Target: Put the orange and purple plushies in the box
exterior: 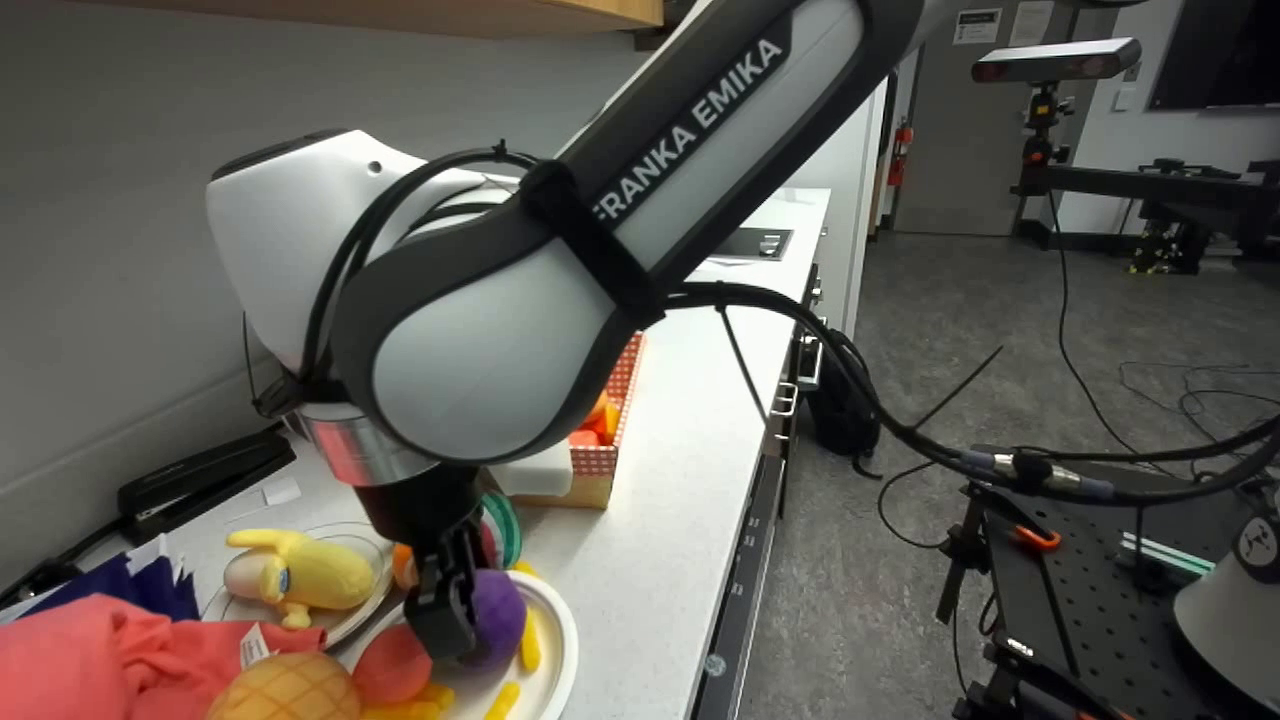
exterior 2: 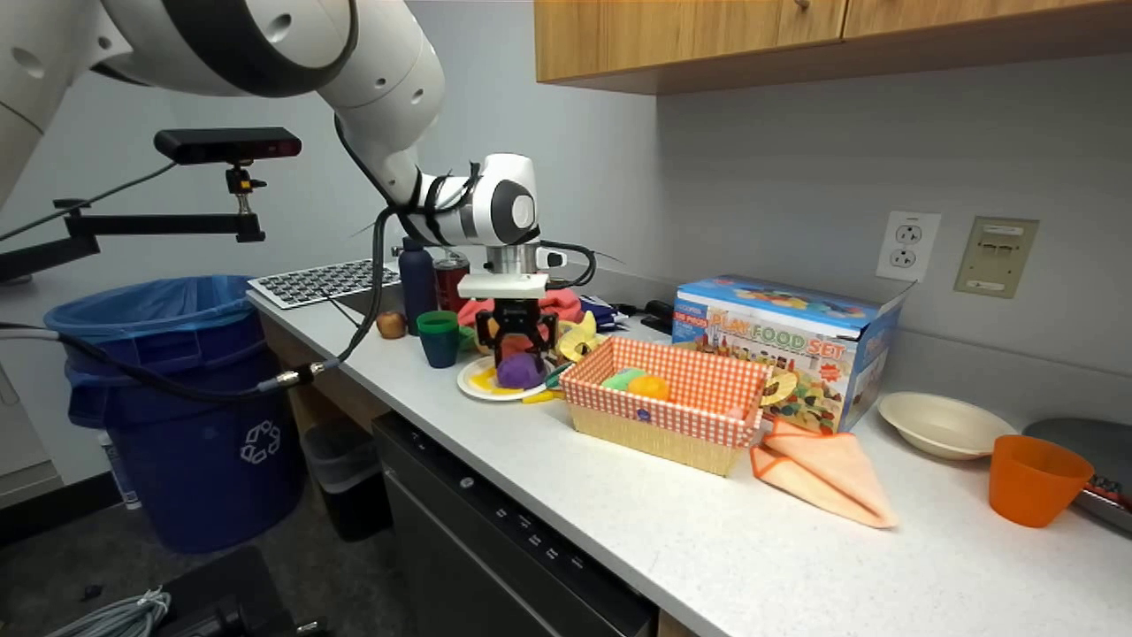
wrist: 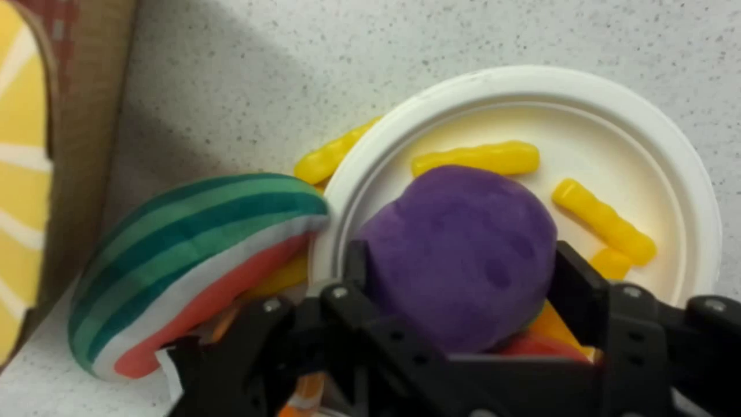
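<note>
Closest in an exterior view, toward the back edge of the speckled pale tabletop, a smooth, tapering orange cup stands upright in front of a shallow, round, cream-coloured bowl. A peach cloth napkin, hemmed in orange, is folded to a point just beside the basket, which sits between the front and back edges: oblong, its wall coarsely woven in a straw tone, its lining red-and-white checked cloth. In it lies a rounded orange piece; whether that is plush I cannot tell. Behind the basket, near the back edge, stands a play food set box of glossy printed cardboard. Farther along, close to the front edge, is a round white plate with a raised rim, scattered with shiny, crinkled yellow fries; in the wrist view a watermelon-wedge plush, striped in greens, touches the rim. On the plate sits the purple plush, soft, faintly napped and lumpily round. The black, hard-edged tool points down over it, its fingers spread to about the plush's width, one pad beside each flank, and is closing on it. Past them, by the front edge, stands a tapered green-rimmed cup, then a tall, matte navy bottle; beyond the plate, toward the back edge, a coral cloth lies in soft, heaped folds.
</note>
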